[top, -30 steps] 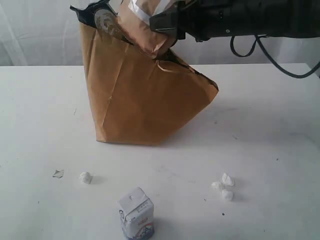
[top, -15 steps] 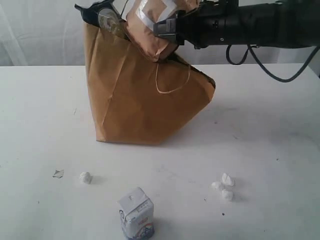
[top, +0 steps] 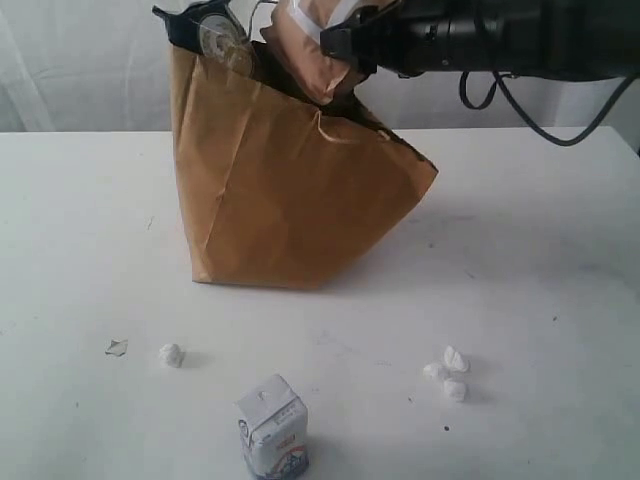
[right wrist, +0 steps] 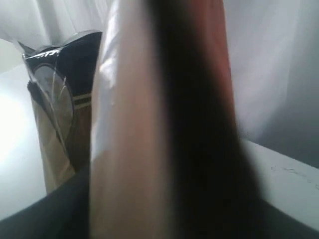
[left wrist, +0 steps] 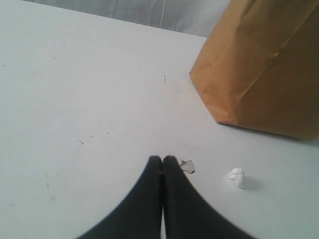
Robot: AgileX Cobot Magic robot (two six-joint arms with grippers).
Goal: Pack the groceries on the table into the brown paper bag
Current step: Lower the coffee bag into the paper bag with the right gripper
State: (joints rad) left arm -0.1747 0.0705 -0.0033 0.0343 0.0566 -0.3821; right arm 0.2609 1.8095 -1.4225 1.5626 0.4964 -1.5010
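1. One grocery item shows inside the brown paper bag point(top: 280, 200): a dark packet point(top: 210, 35) with a round emblem sticks up out of the bag's mouth on the far left side. The bag stands on the white worktop point(top: 520, 300), leaning, its base toward the left.
2. One item is in mid-delivery: the brown pouch with a white square point(top: 312, 65) hangs just above the bag's open mouth, not yet inside.
3. One item is untouched: the small white carton point(top: 272, 428) stands alone at the near edge of the worktop, well apart from the bag.
4. No jars are visible anywhere; I cannot tell whether they are inside the bag.
5. My judgement: the packing is past halfway, with the pouch to drop in and the carton to fetch.
6. My right tool point(top: 340, 42) reaches in from the right and is clamped on the pouch, jaws partway apart around it. In its own wrist view the pouch point(right wrist: 149, 124) fills the frame as a blur.
7. My left tool point(left wrist: 162, 162) is fully closed and empty, low over bare worktop, near a small scrap point(left wrist: 188, 166) and a white lump point(left wrist: 237, 177).
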